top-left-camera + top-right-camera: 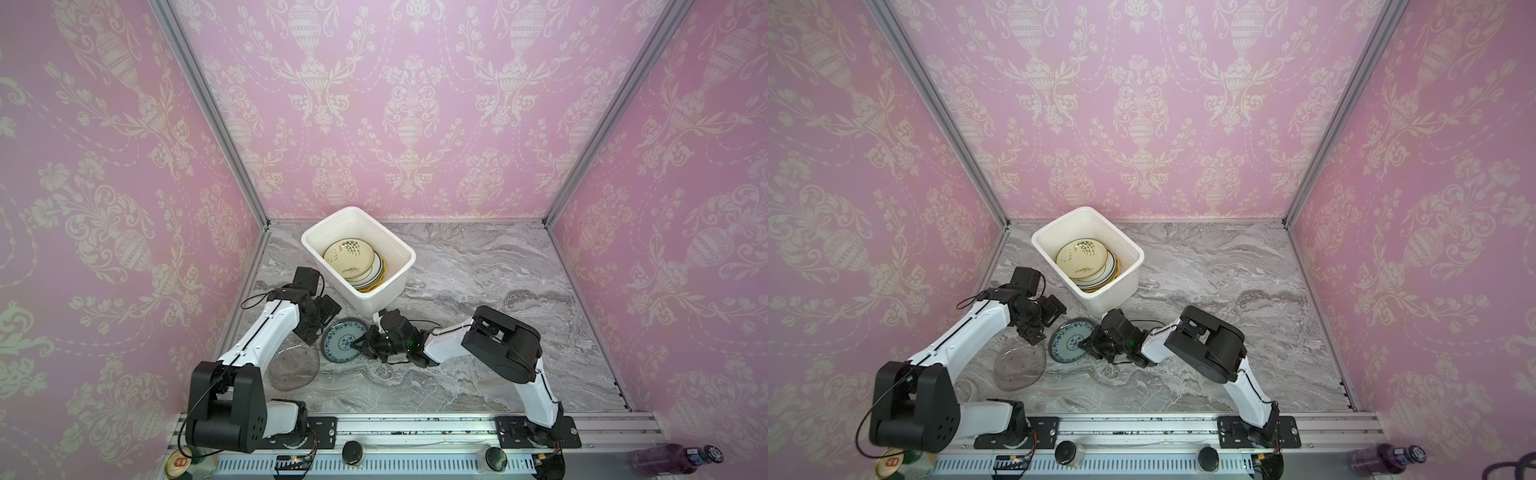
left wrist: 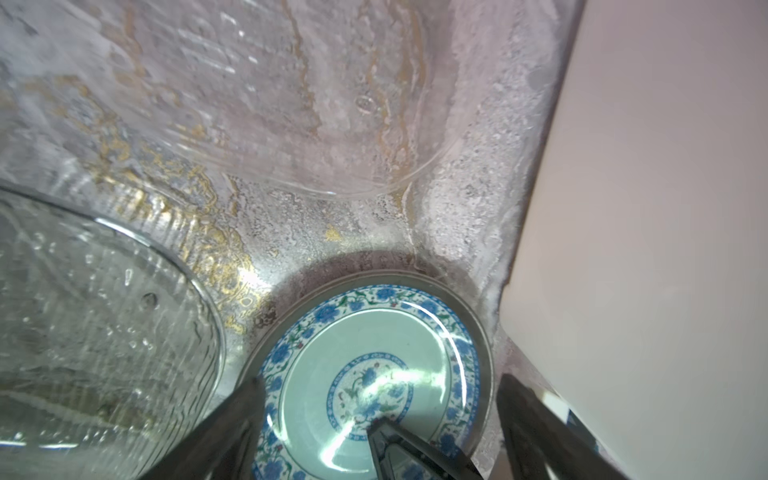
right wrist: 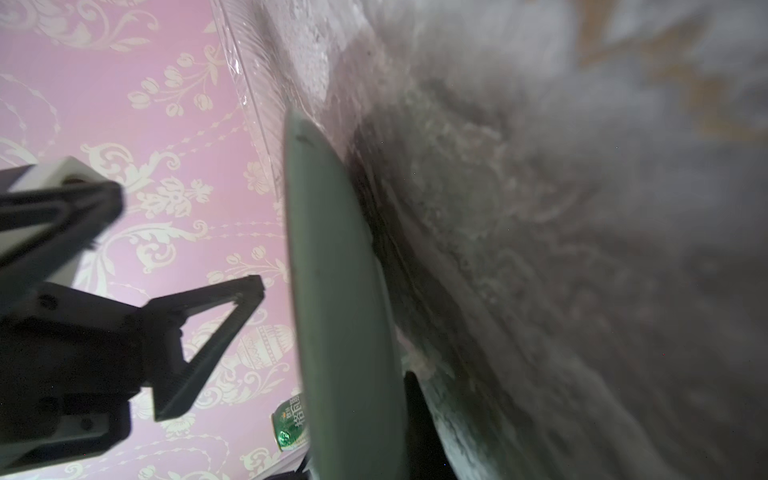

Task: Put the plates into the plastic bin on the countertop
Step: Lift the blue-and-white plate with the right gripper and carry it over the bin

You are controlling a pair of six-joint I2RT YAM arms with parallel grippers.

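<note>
A teal patterned plate point(image 1: 341, 338) point(image 1: 1068, 340) point(image 2: 365, 345) lies on the countertop point(image 1: 478, 291) just in front of the plastic bin point(image 1: 414, 255) point(image 1: 1143, 255) point(image 2: 644, 208). My right gripper point(image 1: 360, 345) point(image 1: 1084, 344) point(image 3: 361, 436) is shut on its right edge, and the plate's underside point(image 3: 340, 270) shows, tilted up off the marble. My left gripper point(image 1: 311, 330) point(image 1: 1034, 332) point(image 2: 378, 384) point(image 3: 185, 239) hangs open over the plate's left side, holding nothing. A clear glass plate point(image 1: 293, 370) point(image 1: 1019, 368) point(image 2: 95, 332) lies left of the teal one. Several plates, a cream one with green sprigs point(image 1: 348, 257) point(image 1: 1081, 259) on top, sit stacked in the bin.
Another clear glass piece point(image 2: 291, 104) lies beyond the glass plate in the left wrist view. Pink walls close off the left, back and right sides. An aluminium rail point(image 1: 415, 428) runs along the front, with a tin point(image 1: 178, 461) and a purple bottle point(image 1: 669, 457) outside it.
</note>
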